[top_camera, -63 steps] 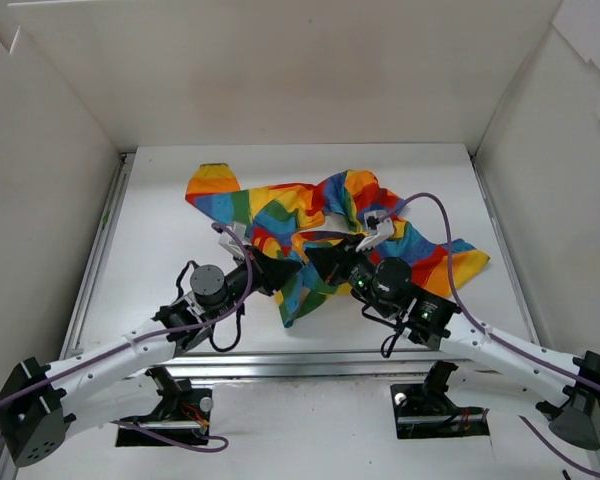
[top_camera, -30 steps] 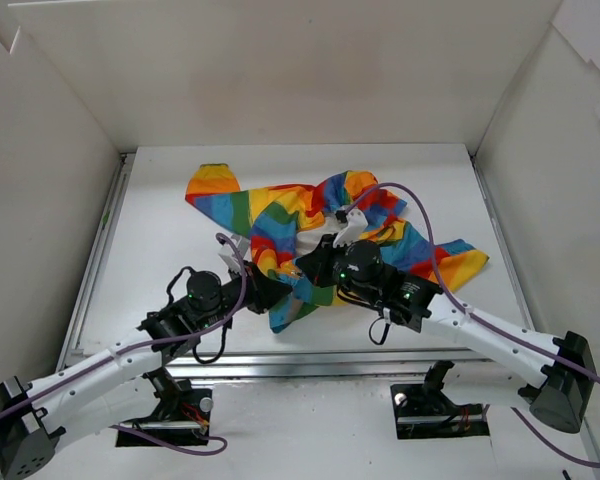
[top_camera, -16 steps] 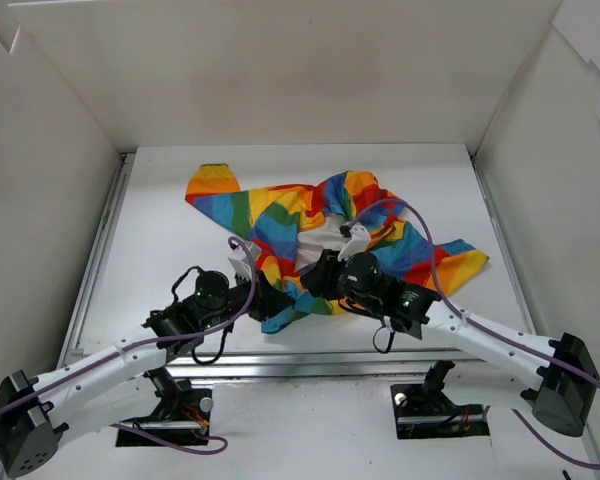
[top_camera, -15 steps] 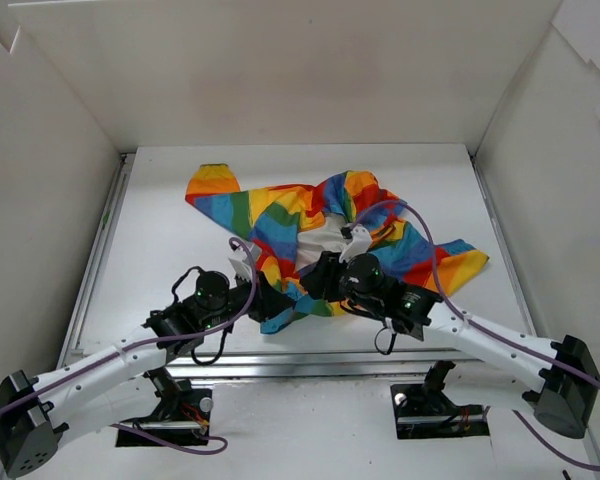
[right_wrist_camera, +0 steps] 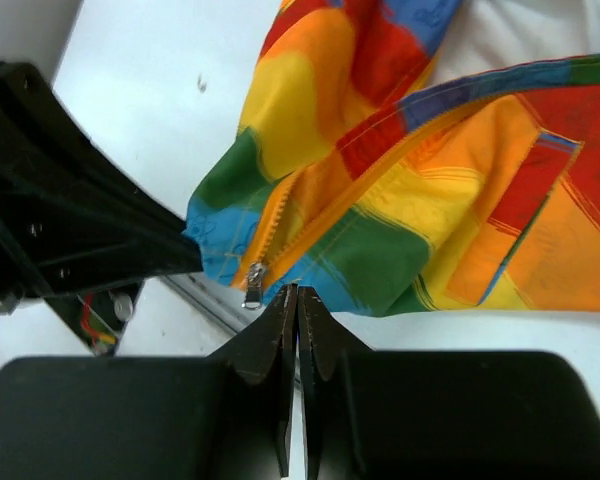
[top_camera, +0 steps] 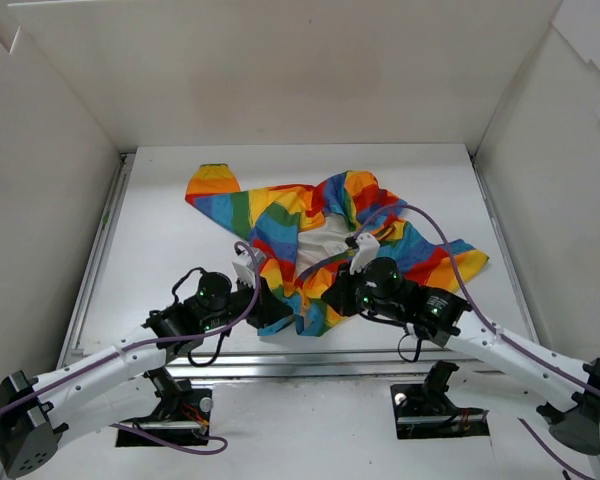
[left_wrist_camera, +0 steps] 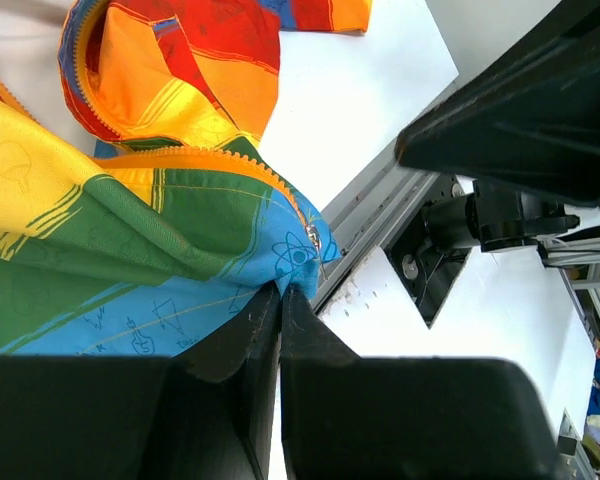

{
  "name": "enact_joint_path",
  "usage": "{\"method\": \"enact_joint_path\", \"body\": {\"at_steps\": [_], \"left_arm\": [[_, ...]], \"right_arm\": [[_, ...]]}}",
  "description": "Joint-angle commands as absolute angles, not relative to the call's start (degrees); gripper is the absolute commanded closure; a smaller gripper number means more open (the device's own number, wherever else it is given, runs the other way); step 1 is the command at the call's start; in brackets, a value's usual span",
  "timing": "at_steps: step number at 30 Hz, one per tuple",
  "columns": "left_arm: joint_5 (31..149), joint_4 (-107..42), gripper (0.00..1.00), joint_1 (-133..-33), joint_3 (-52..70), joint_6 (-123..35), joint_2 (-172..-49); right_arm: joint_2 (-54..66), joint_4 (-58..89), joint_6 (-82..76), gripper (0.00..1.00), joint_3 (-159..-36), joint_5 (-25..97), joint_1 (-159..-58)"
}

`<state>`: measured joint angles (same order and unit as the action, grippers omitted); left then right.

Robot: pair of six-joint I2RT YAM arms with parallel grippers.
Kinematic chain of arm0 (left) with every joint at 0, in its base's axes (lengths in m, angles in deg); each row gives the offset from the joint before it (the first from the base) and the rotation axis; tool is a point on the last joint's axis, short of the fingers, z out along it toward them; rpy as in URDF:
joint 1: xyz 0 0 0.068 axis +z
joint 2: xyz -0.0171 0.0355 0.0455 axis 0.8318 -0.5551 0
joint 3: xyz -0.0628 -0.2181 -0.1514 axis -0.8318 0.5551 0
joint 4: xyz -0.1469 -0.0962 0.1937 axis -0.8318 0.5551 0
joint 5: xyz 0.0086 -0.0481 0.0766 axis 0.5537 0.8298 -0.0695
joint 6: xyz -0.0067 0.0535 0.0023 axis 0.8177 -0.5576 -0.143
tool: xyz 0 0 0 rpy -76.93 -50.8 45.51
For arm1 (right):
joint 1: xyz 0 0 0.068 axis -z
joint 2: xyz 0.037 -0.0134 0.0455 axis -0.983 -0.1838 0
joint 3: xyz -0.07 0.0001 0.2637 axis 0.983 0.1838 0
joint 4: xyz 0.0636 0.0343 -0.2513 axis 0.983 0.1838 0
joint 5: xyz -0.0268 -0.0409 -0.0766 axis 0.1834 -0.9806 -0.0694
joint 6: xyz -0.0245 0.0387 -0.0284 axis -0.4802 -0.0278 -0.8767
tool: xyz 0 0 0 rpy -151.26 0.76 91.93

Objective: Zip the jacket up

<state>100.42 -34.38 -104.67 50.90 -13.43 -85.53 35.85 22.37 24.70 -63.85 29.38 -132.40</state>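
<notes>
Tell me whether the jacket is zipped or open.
Open. The jacket's white lining shows between its front edges from above, and the slider sits low at the hem corner.

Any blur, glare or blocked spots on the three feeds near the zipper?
Left wrist: zipper pull crisp, dark fingers fill the bottom. Right wrist: pull blurred by motion, no glare, bottom blocked likewise. Top external: even light, jacket sharp, pull too small to read.
</notes>
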Motion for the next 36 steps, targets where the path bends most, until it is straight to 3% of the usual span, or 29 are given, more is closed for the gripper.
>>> {"method": "enact_joint_path", "body": {"at_steps": [1,5,9,12,16,21,34,36], "left_arm": [[102.2,-37.5,1.00,-105.1,47.9,-14.4,-84.7],[102.9,-37.4,1.00,-105.1,48.3,-14.6,-84.1],[103.4,-37.2,1.00,-105.1,48.3,-14.9,-83.9],[103.7,-37.0,1.00,-105.1,48.2,-15.1,-84.1],[103.9,-37.1,1.00,-105.1,47.8,-15.3,-84.2],[104.1,-37.4,1.00,-105.1,47.9,-15.0,-84.1],[104.9,-37.7,1.00,-105.1,48.2,-15.2,-83.9],[105.0,-37.6,1.00,-105.1,48.2,-15.3,-83.8]], "right_arm": [[30.7,25.7,14.7,1.00,-70.4,36.0,-134.4],[27.0,25.3,11.0,1.00,-72.7,37.6,-137.7],[26.8,25.8,8.6,0.67,-73.2,37.6,-138.7],[24.1,28.2,6.5,0.62,-75.1,37.4,-139.7],[22.7,29.6,6.2,0.62,-76.0,36.0,-140.6],[21.8,29.3,7.0,0.68,-75.7,36.4,-140.6],[19.0,27.5,7.7,0.67,-76.0,36.6,-140.6],[19.4,27.3,7.9,0.71,-75.9,35.8,-140.7]]}}
